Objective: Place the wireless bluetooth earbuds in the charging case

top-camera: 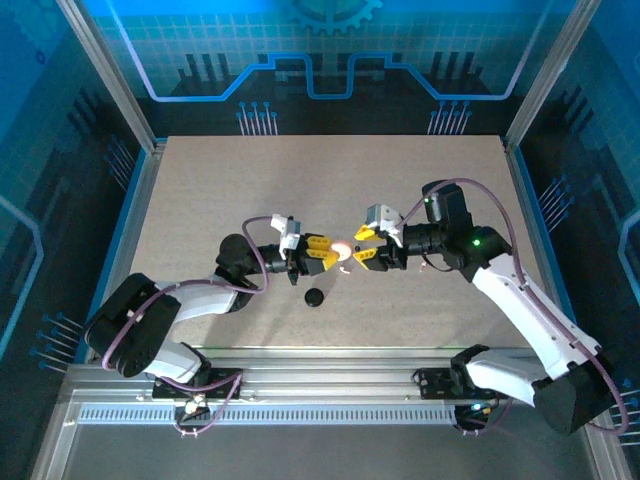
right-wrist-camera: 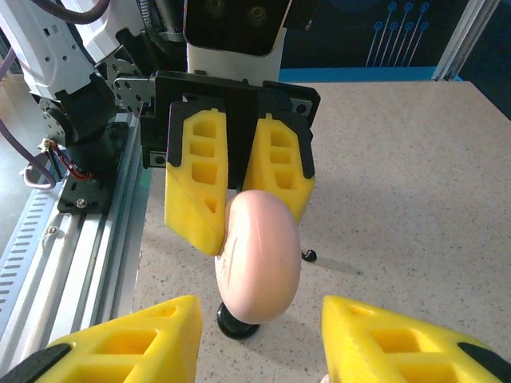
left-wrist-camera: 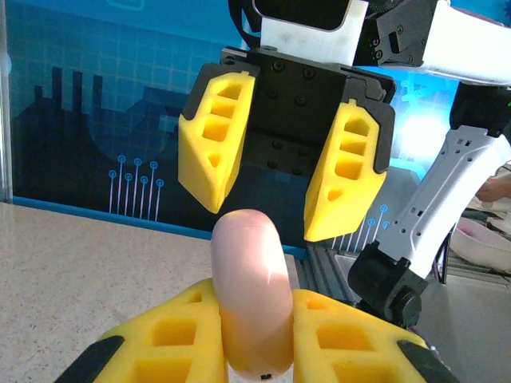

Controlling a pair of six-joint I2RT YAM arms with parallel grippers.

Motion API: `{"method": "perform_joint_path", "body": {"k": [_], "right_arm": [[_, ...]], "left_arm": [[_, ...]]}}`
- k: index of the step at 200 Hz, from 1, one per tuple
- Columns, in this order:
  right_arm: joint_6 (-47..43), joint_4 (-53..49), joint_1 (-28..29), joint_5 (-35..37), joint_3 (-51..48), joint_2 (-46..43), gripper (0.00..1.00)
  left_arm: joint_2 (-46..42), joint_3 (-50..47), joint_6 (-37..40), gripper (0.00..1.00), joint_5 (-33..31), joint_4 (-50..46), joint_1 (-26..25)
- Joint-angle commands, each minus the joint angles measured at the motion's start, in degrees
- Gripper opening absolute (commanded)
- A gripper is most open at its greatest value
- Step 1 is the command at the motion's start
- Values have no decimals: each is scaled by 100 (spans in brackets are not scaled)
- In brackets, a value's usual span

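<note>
The pale pink case body [left-wrist-camera: 249, 279] is clenched across its flat faces by the left pincer [top-camera: 322, 252], above mid-tabletop [top-camera: 420, 180]. The right pincer [top-camera: 358, 246] is released just right of it. The body is judged light, rigid and slick. A tiny dark piece [right-wrist-camera: 307, 255], possibly an earbud, lies below.

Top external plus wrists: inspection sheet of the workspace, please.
Surface: speckled beige table, no spills seen.
Job's things: pink case body held off the table; black cap lying below it; tiny dark bit, possibly an earbud, nearby.
Clutter: nothing seen.
Grippers: left claw shut on the pink case body; right claw open, facing it, not touching.
Cables: purple cables loop along both arms.
Surroundings: blue walls, aluminium rail at near edge.
</note>
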Motion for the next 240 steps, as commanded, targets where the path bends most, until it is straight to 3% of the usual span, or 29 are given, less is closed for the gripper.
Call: {"method": "perform_joint_path", "body": {"k": [1, 87, 149, 172, 204, 240], "right_arm": [[-188, -459, 24, -63, 165, 90, 45], [-273, -577, 376, -610, 545, 596, 43], [-434, -674, 385, -682, 718, 719, 18], [-564, -900, 385, -541, 816, 747, 13], [-755, -1331, 401, 185, 929, 677, 12], [-1269, -1880, 598, 1536, 1051, 682, 12]], "left_arm": [[-182, 143, 144, 12, 145, 186, -25], [-289, 172, 157, 12, 177, 130, -31], [-531, 152, 298, 14, 134, -204, -27], [-667, 161, 483, 28, 73, -627, -30], [-1217, 211, 1401, 56, -83, -2229, -24], [-2038, 806, 3740, 61, -340, -5958, -26]]}}
